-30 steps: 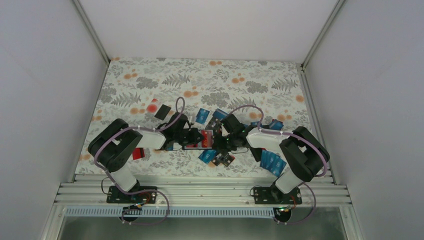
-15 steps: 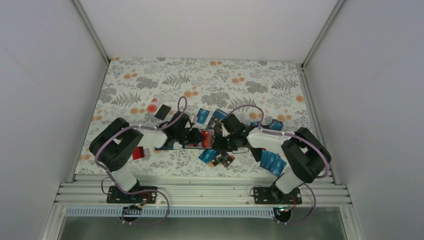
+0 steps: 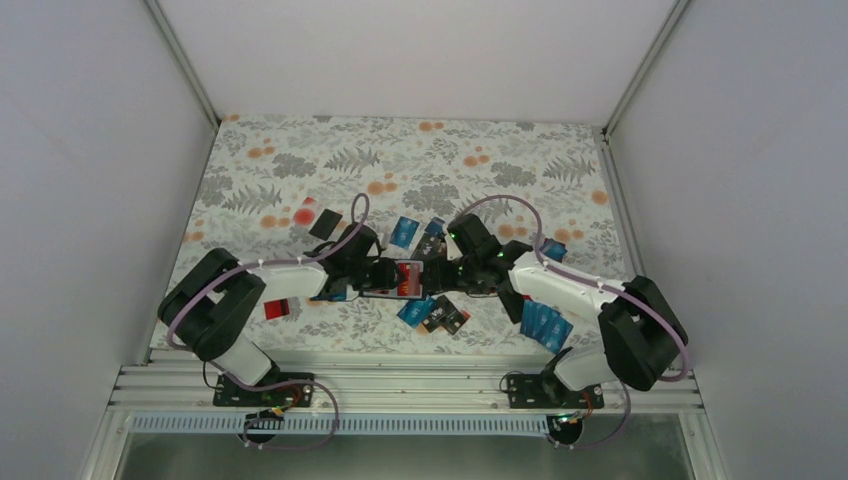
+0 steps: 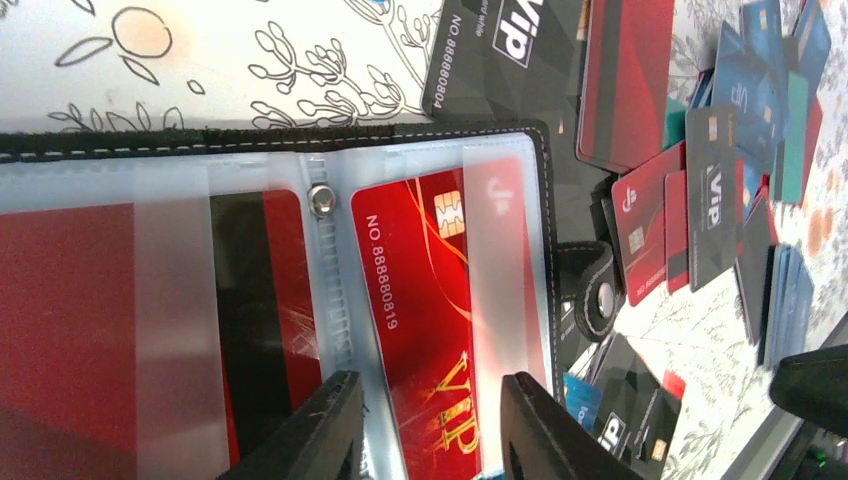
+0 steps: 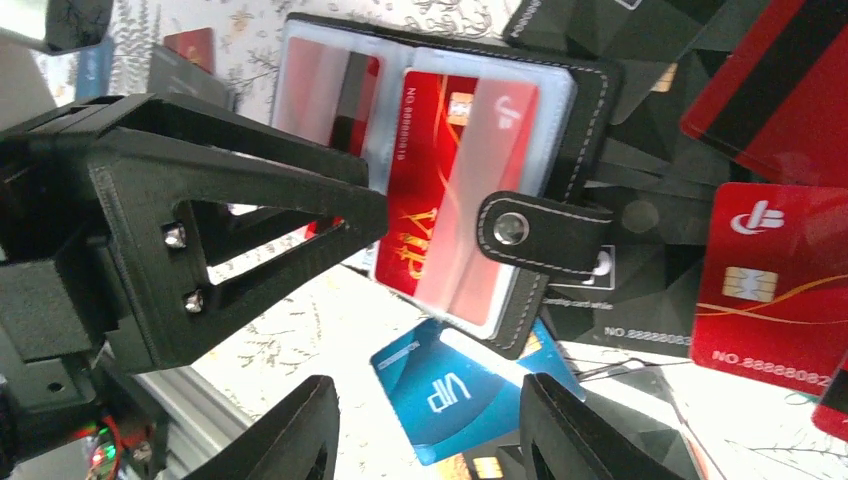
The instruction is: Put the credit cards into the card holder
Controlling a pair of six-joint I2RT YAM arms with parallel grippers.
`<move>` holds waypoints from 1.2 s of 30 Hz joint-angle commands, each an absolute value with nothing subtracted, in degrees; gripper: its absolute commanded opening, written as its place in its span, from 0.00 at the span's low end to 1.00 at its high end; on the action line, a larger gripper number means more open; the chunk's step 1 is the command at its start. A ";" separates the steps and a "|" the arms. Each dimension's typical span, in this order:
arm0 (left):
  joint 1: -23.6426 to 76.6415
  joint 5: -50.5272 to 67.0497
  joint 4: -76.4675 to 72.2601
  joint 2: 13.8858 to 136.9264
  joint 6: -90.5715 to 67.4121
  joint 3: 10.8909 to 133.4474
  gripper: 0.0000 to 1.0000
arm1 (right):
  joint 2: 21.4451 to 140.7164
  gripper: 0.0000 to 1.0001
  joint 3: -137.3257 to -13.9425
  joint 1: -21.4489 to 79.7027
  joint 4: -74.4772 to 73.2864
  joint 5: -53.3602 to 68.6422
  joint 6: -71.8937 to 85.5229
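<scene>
1. The left gripper (image 4: 430, 428) has its jaws part-way apart, with nothing seen pinched between them. Its fingers (image 4: 325, 430) hang over the clear sleeves of the card holder (image 5: 592, 120). In the right wrist view, one of its fingertips shows over the holder.
2. The holder lies unfolded between both grippers, with a red VIP card (image 4: 430, 300) in one sleeve.
3. The right gripper (image 5: 430, 430) is parted and empty, above a blue card (image 5: 450, 395) and short of the holder.
4. Loose credit cards (image 4: 705, 200) crowd beside the holder.
5. Since a second ago, the left elbow (image 3: 212, 312) and right elbow (image 3: 640, 335) have swung outward, while the holder stayed put.
</scene>
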State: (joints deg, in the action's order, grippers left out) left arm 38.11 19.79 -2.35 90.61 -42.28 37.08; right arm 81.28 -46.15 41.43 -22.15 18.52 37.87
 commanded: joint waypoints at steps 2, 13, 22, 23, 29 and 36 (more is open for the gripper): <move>38.41 17.49 2.40 87.28 -40.34 38.33 0.39 | 80.55 0.47 -47.46 41.25 -21.23 24.17 38.09; 38.42 12.36 9.57 86.47 -36.47 41.25 0.10 | 88.90 0.45 -50.02 41.66 -15.08 29.63 41.50; 38.53 14.68 6.67 90.71 -35.69 42.30 0.02 | 96.63 0.43 -53.17 41.66 -14.39 28.76 41.75; 38.58 14.88 6.48 91.19 -35.61 42.40 0.02 | 97.29 0.43 -53.16 41.65 -14.30 28.48 41.70; 38.67 15.51 5.68 93.18 -35.51 42.69 0.02 | 99.10 0.43 -54.05 41.66 -16.58 24.54 40.98; 38.86 15.34 5.80 94.22 -35.33 42.65 0.02 | 97.02 0.43 -53.69 41.47 -19.42 20.28 41.00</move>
State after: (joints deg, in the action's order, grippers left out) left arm 38.52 15.11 6.31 92.68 -36.40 41.69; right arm 98.70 -53.15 41.45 -17.30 23.51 41.32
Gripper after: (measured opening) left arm 0.025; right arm 0.432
